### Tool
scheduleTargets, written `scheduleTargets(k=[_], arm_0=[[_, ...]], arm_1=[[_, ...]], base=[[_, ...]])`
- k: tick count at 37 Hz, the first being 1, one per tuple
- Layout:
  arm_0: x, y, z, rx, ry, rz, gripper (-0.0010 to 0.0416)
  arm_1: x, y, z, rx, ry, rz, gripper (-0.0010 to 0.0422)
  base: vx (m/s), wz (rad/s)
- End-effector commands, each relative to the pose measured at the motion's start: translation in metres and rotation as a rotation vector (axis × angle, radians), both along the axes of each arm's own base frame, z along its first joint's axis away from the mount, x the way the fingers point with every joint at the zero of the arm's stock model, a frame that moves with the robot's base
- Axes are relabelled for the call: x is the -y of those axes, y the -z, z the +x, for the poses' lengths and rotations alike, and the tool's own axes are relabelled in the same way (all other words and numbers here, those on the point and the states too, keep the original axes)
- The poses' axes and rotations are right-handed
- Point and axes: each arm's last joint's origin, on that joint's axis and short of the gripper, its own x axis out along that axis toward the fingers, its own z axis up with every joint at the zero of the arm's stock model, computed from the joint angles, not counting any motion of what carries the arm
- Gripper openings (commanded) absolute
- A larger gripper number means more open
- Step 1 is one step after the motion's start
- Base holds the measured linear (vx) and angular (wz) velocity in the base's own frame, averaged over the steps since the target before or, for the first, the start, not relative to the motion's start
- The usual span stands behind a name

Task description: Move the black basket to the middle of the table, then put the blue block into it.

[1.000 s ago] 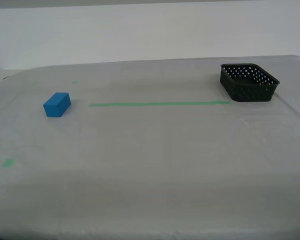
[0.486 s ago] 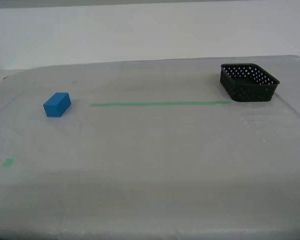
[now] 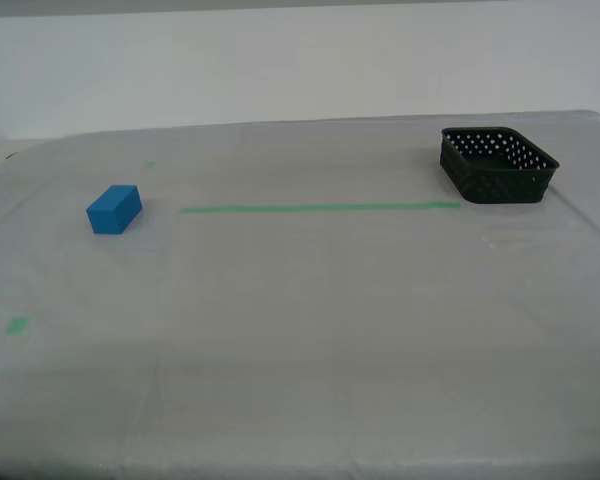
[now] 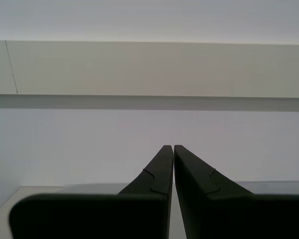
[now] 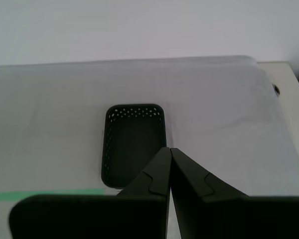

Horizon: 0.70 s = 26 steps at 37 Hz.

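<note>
- Nothing's moved vs earlier frames: black basket [image 3: 498, 165] at far edge on exterior view's right, blue block [image 3: 114, 209] well apart on its left, table [image 3: 310, 300] centre bare.
- My first gripper [image 5: 170, 150] clenched, empty, looks down on basket just ahead — nearer arm.
- My second gripper [image 4: 170, 148] clenched, sees only wall.
- Arms absent from exterior view; block unseen by either wrist cam.

Soft, even, shadowless light falls on the pale table [image 3: 310, 300], and all views look slightly hazy and low-contrast.
</note>
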Motion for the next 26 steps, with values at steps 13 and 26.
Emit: scheduleTargets(k=[13,26], arm_0=[[0.006,0.001,0.052,-0.204,0.016,-0.003,0.0],[0.016,0.003,0.084,-0.311,0.018,-0.019,0.0]], arm_1=[[0.0,-0.001,0.0,0.005,-0.001,0.001,0.0],[0.0,-0.001,0.0,0.005,-0.001,0.001,0.0]], base=[[0.0,0.0],[0.0,0.0]])
